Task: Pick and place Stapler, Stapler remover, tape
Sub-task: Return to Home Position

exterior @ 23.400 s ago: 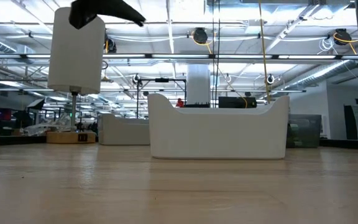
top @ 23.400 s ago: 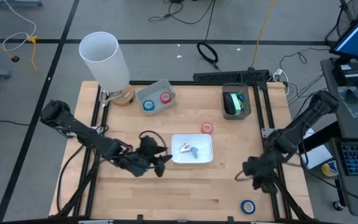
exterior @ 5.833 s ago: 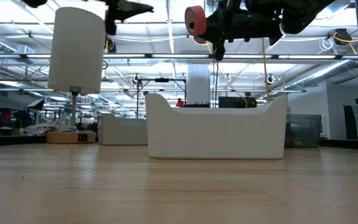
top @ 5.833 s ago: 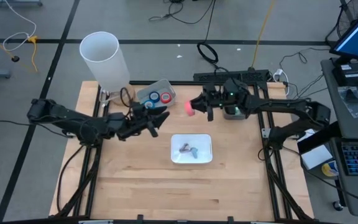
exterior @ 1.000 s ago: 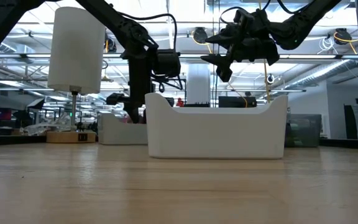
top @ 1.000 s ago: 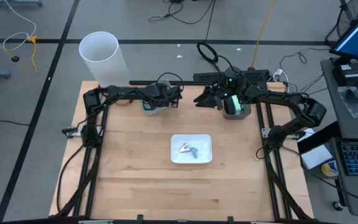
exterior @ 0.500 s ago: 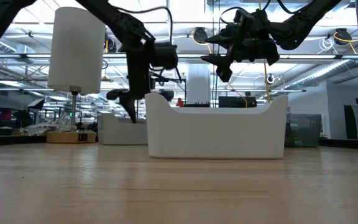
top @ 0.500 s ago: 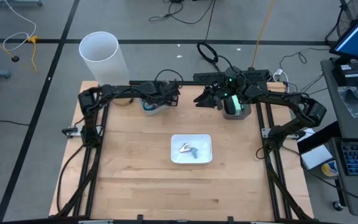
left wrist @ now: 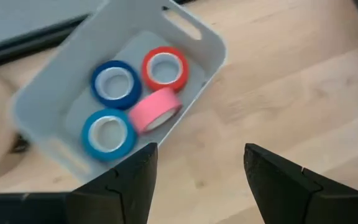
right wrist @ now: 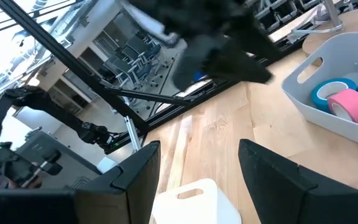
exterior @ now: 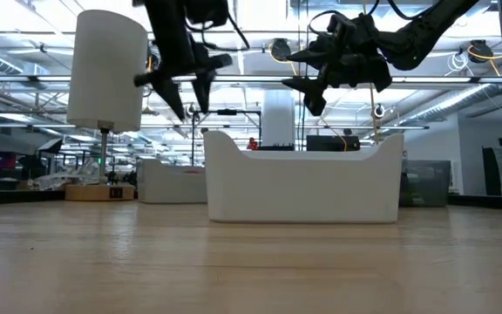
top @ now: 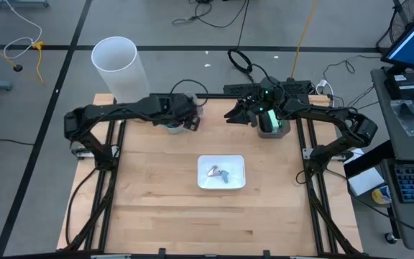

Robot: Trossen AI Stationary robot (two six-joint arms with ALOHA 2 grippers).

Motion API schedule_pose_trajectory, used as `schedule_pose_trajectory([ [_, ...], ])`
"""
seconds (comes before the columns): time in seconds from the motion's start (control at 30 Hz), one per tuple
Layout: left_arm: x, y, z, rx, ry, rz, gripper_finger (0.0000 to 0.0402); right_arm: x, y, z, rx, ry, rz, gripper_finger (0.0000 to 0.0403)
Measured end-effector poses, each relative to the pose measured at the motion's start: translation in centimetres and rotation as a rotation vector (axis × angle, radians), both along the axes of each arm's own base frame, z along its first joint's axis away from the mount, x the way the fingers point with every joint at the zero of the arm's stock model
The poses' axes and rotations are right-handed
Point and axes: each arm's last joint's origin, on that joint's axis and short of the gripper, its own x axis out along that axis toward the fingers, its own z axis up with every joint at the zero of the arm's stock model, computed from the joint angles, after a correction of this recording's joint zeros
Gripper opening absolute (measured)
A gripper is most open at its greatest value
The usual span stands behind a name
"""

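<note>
Left gripper (left wrist: 199, 149) sits higher over the bin (left wrist: 211, 46) than before, jaws apart (right gripper (right wrist: 199, 148) likewise, aloft nearby). Tape (left wrist: 156, 109) looks light, stiff, slick: pinch through the centre hole

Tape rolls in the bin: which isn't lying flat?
The pink roll: tilted on edge; the red roll, dark blue roll and light blue roll lie flat.
</note>
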Motion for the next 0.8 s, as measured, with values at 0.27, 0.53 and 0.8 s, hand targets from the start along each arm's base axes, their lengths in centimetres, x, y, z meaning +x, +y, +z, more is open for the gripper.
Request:
schedule_pose_trajectory([
  [0.27, -0.8, -5.5, 0.4, 0.103, 0.113, 0.021, 0.0239, -1.2, -1.2, -1.0, 0.091, 0.105, -0.058, 0.0211],
  [0.53, -1.8, -9.9, 0.1, 0.192, 0.032, 0.043, 0.0239, -3.1, -1.6, -2.1, 0.055, 0.137, -0.067, 0.0211],
  [0.8, -7.4, -13.2, -1.2, 0.238, -0.248, 0.026, 0.0239, -5.9, 0.9, -0.6, -0.178, 0.031, -0.074, 0.021],
])
